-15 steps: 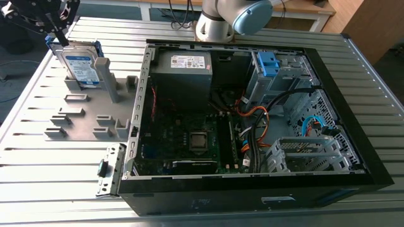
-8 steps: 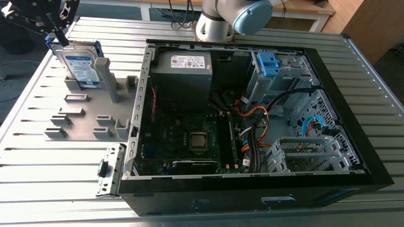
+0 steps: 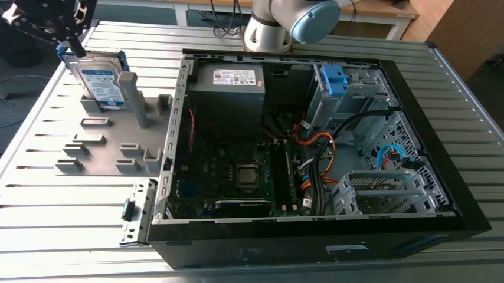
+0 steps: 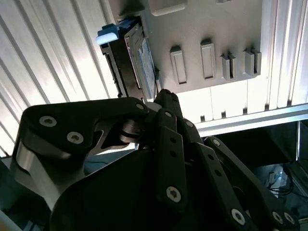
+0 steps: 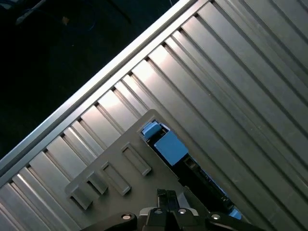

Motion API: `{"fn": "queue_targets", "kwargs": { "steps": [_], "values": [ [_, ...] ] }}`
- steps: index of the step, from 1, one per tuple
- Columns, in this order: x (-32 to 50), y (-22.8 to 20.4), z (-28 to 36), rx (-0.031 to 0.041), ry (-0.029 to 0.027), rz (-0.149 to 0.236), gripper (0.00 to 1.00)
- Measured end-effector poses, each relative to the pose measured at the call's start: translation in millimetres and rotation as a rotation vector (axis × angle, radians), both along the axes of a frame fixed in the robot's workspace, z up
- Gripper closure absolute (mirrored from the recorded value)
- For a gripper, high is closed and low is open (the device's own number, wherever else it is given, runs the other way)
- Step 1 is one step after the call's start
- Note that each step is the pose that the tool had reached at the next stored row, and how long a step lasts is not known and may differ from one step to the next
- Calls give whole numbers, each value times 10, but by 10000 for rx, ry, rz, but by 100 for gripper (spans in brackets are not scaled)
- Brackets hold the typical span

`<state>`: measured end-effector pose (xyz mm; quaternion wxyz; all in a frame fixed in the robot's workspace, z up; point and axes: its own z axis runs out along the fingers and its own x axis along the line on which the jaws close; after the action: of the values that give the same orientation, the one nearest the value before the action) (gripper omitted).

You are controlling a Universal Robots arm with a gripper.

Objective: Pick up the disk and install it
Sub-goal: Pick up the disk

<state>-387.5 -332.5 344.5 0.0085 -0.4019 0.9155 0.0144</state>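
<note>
1. Now, begin at the gripper [image 3: 72, 40]: it hangs just over the top edge of the disk [image 3: 101, 82], on the exterior view's left of the computer case [image 3: 315, 239]. The pincer is closed, so open it first. A closed one driven down would likely strike the blue bracket [image 5: 168, 147] rather than straddle it.
2. The disk stands upright on edge in a slot of the grey fixture plate [image 3: 110, 144]. In the second wrist view the gripper [image 4: 164, 96] sits off to one side of the disk [image 4: 139, 57]. An off-centre grip could tilt the drive and jam it in the slot, or drag the plate along.
3. The upright post [image 3: 136, 97] just beside the disk looks a likely snag for any sideways lift.
4. Farther off, the case's near wall [image 3: 183, 118] stands between the fixture and the interior; a low carry could clip it.
5. Farthest, the drive cage [image 3: 354, 97] with its blue latch [image 3: 333, 73] lies near the power supply [image 3: 232, 88] and loose cables [image 3: 319, 150]. A skewed disk could bind at the cage or pinch a cable.
</note>
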Motion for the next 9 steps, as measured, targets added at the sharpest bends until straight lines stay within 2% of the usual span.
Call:
{"fn": "queue_targets", "kwargs": {
  "steps": [9],
  "values": [
    [0,0,0,0,0,1060,89]
  ]
}}
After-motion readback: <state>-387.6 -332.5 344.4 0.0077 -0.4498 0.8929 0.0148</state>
